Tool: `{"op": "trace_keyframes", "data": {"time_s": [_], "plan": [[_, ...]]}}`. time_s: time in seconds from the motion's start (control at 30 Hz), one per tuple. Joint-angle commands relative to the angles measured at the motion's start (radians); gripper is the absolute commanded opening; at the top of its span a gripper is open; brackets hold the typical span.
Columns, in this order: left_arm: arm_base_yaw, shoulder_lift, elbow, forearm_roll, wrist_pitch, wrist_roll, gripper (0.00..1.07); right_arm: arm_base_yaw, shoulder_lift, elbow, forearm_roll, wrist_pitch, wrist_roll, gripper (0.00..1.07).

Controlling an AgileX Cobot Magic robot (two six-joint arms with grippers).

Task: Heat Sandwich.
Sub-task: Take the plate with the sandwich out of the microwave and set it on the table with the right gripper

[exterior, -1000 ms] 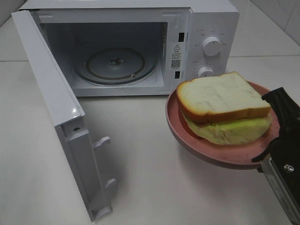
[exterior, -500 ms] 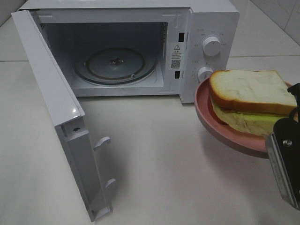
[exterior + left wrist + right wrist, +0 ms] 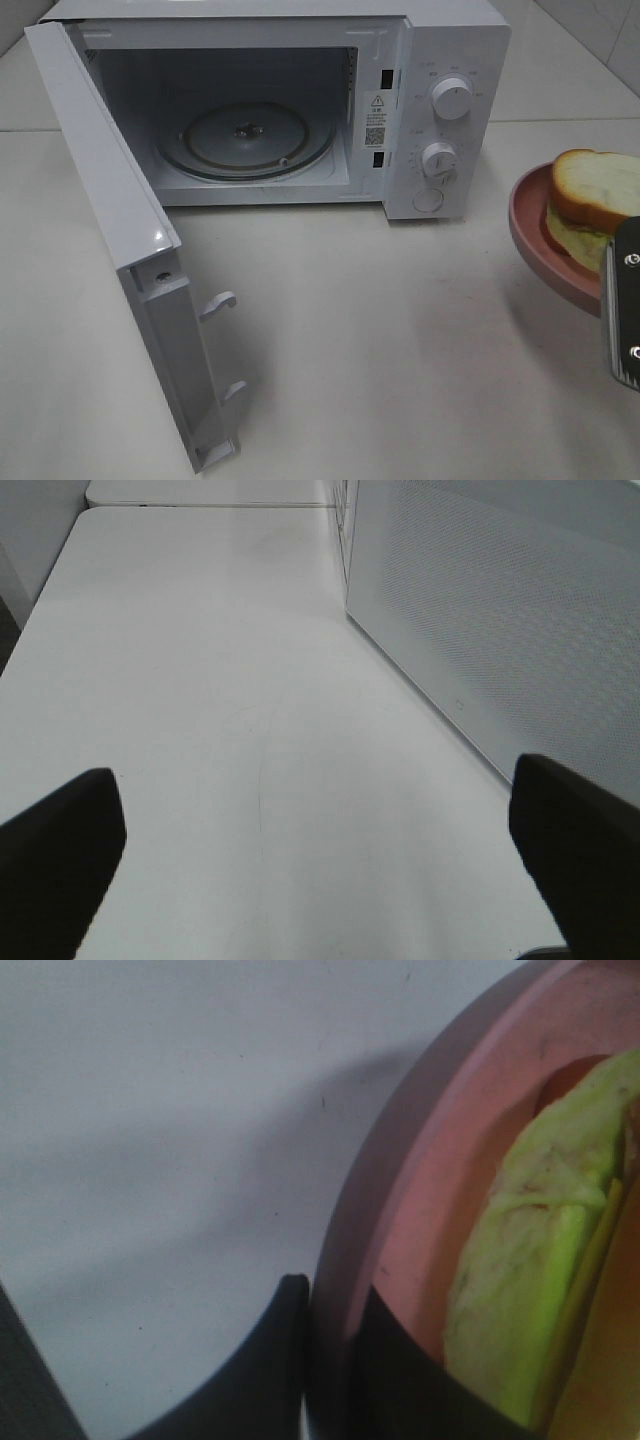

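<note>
Pink plate [image 3: 545, 245], rim pinched in our right claw [image 3: 330, 1360], one finger [image 3: 270, 1360] under the lip and the other on the inner face, shut narrow on it. The sandwich [image 3: 590, 200] rides on that plate, held above the worktop [image 3: 380, 330] near its right edge, just beside the microwave [image 3: 300, 100] on its dial side. Microwave door [image 3: 120, 250] hangs wide open toward the front left; glass turntable [image 3: 245, 140] is bare.

Our left claw [image 3: 320, 850] is spread wide and holds nothing, low over bare worktop beside the door.

Step in hand, as we judge it: carry the plate off to the right, away from the microwave. We keep the plate level, since only one point on the rim is gripped and the load sits off to the side. We clear the door frame and control panel before lowering, then set it down on the worktop right of the microwave before letting go.
</note>
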Motion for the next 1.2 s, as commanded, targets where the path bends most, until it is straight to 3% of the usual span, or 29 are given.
{"op": "trace_keyframes", "data": {"time_s": [0.03, 0.4, 0.83, 1.2], "plan": [[0.002, -0.026, 0.003, 0.0, -0.005, -0.002, 1.01, -0.004, -0.008, 0.003, -0.075, 0.038, 0.177, 0.0], [0.002, -0.026, 0.003, 0.0, -0.005, -0.002, 1.01, -0.004, 0.047, 0.003, -0.148, 0.12, 0.491, 0.0], [0.002, -0.026, 0.003, 0.0, -0.005, -0.002, 1.01, -0.004, 0.252, -0.062, -0.212, 0.127, 0.876, 0.0], [0.002, -0.026, 0.003, 0.0, -0.005, -0.002, 1.01, -0.004, 0.405, -0.153, -0.231, 0.17, 0.962, 0.01]]}}
